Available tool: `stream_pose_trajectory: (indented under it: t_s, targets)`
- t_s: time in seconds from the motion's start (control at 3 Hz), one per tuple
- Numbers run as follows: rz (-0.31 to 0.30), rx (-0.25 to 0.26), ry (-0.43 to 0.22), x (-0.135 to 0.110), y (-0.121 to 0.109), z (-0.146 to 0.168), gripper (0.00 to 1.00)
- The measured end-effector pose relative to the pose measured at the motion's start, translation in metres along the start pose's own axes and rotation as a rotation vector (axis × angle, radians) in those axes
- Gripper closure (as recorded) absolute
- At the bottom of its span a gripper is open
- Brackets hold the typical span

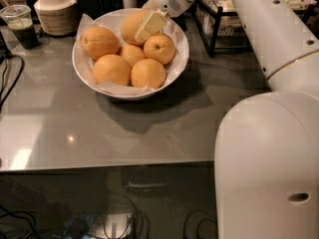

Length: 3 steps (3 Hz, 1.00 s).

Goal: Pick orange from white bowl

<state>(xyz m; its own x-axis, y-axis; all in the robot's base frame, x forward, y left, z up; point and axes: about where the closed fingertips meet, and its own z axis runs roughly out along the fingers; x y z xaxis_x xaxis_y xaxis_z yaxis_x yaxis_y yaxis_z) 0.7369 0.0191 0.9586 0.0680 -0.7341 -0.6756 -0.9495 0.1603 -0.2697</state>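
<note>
The white bowl [180,59] sits on the grey table, lined with crinkled white paper and holding several oranges. The orange [130,26], the largest one with a dull peel, lies at the back of the bowl. My gripper [147,28] comes down from the upper right and rests against this orange's right side, covering part of it. The white arm runs down the right of the view.
A ribbed beige lidded container [56,10] and a plastic cup of dark drink [20,25] stand at the back left. Black cables [7,78] trail over the left edge. A dark wire rack [219,19] stands behind the bowl on the right.
</note>
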Motion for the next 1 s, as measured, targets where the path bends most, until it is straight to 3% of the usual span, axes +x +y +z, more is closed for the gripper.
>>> stream_pose_trajectory:
  t_s: [0.67, 1.0]
  targets:
    - [-0.005, -0.054, -0.02, -0.004, 0.0073, 0.0155, 0.31]
    - [-0.007, -0.064, -0.023, -0.0069, 0.008, 0.0164, 0.5]
